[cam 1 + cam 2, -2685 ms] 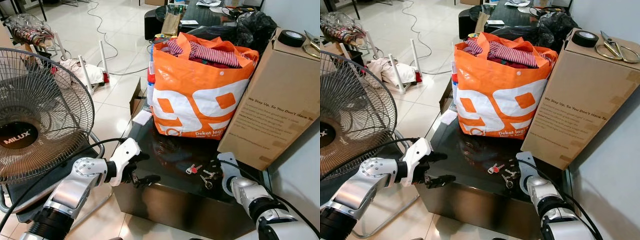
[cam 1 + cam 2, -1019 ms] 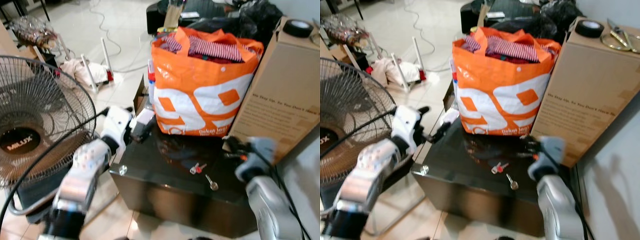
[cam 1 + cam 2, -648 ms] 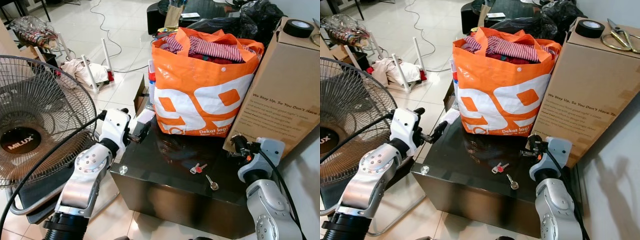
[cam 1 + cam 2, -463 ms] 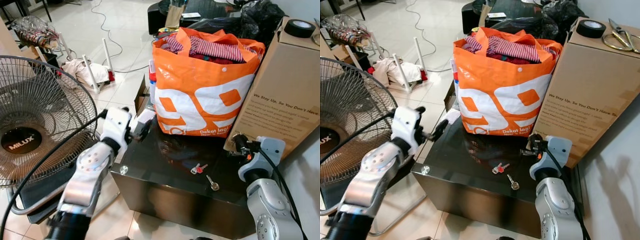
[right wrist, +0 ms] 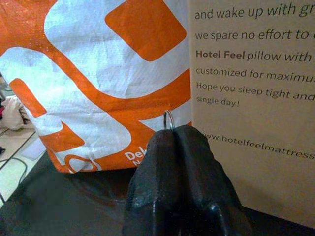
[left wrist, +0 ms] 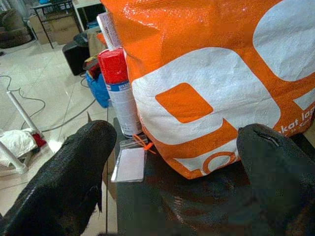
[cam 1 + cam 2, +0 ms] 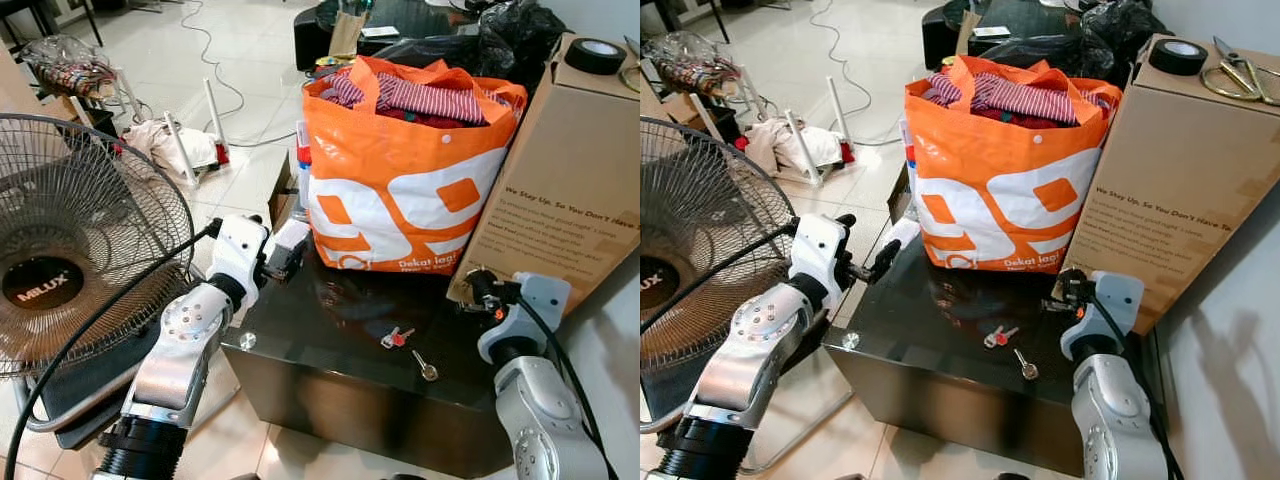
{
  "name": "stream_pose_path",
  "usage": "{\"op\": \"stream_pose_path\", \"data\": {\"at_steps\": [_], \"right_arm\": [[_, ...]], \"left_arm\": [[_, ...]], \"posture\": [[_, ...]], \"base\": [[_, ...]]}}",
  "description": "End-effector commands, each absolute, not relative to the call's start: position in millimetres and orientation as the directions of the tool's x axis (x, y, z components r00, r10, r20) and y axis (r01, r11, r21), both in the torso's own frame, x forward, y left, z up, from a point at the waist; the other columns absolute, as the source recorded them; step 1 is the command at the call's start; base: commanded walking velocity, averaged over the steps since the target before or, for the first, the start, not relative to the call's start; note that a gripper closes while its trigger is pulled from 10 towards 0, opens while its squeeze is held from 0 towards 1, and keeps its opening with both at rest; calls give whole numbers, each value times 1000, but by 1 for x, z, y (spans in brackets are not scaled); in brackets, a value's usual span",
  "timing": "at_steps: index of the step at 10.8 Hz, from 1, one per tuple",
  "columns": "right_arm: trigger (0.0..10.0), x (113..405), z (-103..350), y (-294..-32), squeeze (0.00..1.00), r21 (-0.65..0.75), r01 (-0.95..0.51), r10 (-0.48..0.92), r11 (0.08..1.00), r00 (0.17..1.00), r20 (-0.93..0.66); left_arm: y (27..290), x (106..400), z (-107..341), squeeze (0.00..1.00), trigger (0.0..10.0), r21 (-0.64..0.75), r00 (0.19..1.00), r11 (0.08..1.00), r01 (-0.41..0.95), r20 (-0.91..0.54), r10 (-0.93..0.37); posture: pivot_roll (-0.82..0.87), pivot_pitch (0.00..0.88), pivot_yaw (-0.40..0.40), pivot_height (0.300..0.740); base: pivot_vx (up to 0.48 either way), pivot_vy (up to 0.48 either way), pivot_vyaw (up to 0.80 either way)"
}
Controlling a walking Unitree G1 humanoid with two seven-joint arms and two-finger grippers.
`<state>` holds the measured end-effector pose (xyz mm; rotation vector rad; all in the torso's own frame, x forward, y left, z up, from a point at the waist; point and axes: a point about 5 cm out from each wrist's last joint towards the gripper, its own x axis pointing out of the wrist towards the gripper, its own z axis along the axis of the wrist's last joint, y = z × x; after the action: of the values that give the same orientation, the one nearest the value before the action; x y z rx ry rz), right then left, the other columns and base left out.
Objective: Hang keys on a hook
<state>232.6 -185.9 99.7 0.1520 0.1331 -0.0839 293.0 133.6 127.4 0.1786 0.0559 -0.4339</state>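
Observation:
Three loose keys lie on the black glass table (image 7: 300, 330): one with a red head (image 7: 393, 338) and two silver ones (image 7: 425, 368). My right gripper (image 7: 476, 288) hovers over the table's right end, beside the cardboard box. It is shut on a thin metal key ring (image 5: 169, 119), whose loop pokes out between the fingertips (image 5: 162, 142). My left gripper (image 7: 866, 242) is open at the table's left edge, pointing at the orange bag (image 7: 400, 170), with nothing between its fingers (image 6: 74, 167).
A tall cardboard box (image 7: 560, 200) with a tape roll (image 7: 597, 55) and scissors (image 7: 1235, 80) stands at the right. A red-capped spray can (image 6: 118, 88) stands beside the bag. A standing fan (image 7: 80, 240) is close on the left, with cables on the floor.
Both arms have risen from the table's front. The right gripper left the key pile holding a ring, and three keys stay on the glass. In the last half second little has moved.

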Motion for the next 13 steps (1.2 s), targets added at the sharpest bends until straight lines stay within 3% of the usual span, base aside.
{"op": "stream_pose_path", "data": {"at_steps": [1,9,13], "right_arm": [[10000,235,102,-186,0,140,92,-72,986,988,-140],[10000,241,104,-186,0,120,74,-58,990,989,-137],[10000,247,107,-185,0,108,74,-61,991,991,-123]], "left_arm": [[132,295,130,86,10000,172,905,888,426,-84,-418],[137,298,130,86,10000,187,912,893,410,-79,-403],[136,306,138,82,10000,183,920,903,388,-28,-390]], "posture": [[-136,0,67,740],[-127,0,57,740],[-141,0,76,740]], "base": [[-281,0,0],[-272,0,0],[0,0,0]]}}
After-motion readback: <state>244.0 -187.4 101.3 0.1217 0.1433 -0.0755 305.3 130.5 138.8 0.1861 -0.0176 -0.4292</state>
